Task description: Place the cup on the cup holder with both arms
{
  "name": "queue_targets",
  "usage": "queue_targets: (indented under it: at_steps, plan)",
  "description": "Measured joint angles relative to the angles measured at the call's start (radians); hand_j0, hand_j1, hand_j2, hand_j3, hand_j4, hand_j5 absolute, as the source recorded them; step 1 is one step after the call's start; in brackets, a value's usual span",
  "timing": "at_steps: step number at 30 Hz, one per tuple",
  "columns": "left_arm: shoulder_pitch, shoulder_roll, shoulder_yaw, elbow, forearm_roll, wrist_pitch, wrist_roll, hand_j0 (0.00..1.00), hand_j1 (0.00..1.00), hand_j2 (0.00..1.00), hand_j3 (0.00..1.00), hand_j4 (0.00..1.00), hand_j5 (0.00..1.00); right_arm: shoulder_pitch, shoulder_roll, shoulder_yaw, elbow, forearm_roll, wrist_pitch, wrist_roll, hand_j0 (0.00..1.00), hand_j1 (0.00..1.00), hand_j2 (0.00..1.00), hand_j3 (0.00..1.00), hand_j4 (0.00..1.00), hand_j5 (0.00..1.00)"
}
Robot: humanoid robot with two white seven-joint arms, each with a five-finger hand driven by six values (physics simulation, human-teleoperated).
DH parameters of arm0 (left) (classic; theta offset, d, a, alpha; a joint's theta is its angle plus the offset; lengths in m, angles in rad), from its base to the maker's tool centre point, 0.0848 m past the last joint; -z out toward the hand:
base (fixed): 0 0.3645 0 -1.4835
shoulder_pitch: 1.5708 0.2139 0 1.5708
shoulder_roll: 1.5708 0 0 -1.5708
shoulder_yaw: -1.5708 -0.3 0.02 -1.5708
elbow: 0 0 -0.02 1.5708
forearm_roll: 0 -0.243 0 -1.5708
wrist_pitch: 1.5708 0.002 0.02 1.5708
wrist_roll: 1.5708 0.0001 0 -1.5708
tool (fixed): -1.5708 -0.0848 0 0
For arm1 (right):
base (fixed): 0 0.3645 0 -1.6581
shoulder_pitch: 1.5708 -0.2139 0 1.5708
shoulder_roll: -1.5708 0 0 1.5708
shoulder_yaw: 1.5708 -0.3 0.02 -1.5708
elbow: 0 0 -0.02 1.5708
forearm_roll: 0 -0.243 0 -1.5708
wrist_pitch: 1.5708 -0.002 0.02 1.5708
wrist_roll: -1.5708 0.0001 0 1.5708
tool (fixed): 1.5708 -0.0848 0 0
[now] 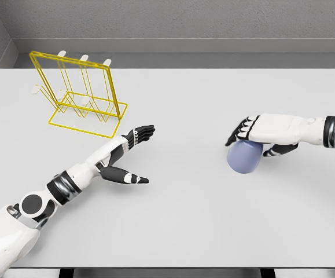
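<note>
A pale blue cup lies on the white table right of centre. My right hand comes in from the right edge and rests over the cup's top, fingers curled down around its far side and thumb along its right side. The yellow wire cup holder with white pegs stands at the back left of the table. My left hand is stretched flat above the table between holder and cup, fingers extended and thumb spread, holding nothing.
A grey wall runs behind the table's far edge. The left forearm lies diagonally across the near-left part of the table.
</note>
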Motion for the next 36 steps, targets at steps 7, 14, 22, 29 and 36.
queue_targets:
  at_steps: [7,14,22,29,36]
  plan:
    - [-0.002,-0.007,0.004,0.01,-0.001,0.001,0.0,1.0,1.0,1.0,1.0,1.0,1.0,-0.002,-0.001,-0.002,0.0,-0.006,0.002,0.006,0.7,0.7,0.7,0.7,0.7,0.7]
    - [-0.002,-0.01,0.006,0.018,0.0,0.003,0.001,1.0,1.0,1.0,1.0,1.0,1.0,-0.009,-0.001,-0.007,0.0,0.0,0.0,0.004,0.7,0.7,0.7,0.7,0.7,0.7]
    - [-0.002,-0.009,0.007,0.018,0.0,0.003,0.002,1.0,1.0,1.0,1.0,1.0,1.0,-0.023,-0.002,-0.013,0.0,-0.002,-0.001,0.0,0.7,0.7,0.7,0.7,0.7,0.7]
    - [0.0,-0.009,0.007,0.018,0.0,0.002,0.002,1.0,1.0,1.0,1.0,1.0,1.0,-0.043,0.003,-0.014,-0.002,-0.003,-0.001,-0.001,0.7,0.7,0.7,0.7,0.7,0.7]
    - [0.0,-0.009,0.007,0.017,0.0,0.002,0.002,1.0,1.0,1.0,1.0,1.0,1.0,-0.058,0.032,-0.014,-0.003,-0.004,-0.001,-0.001,0.7,0.7,0.7,0.7,0.7,0.7]
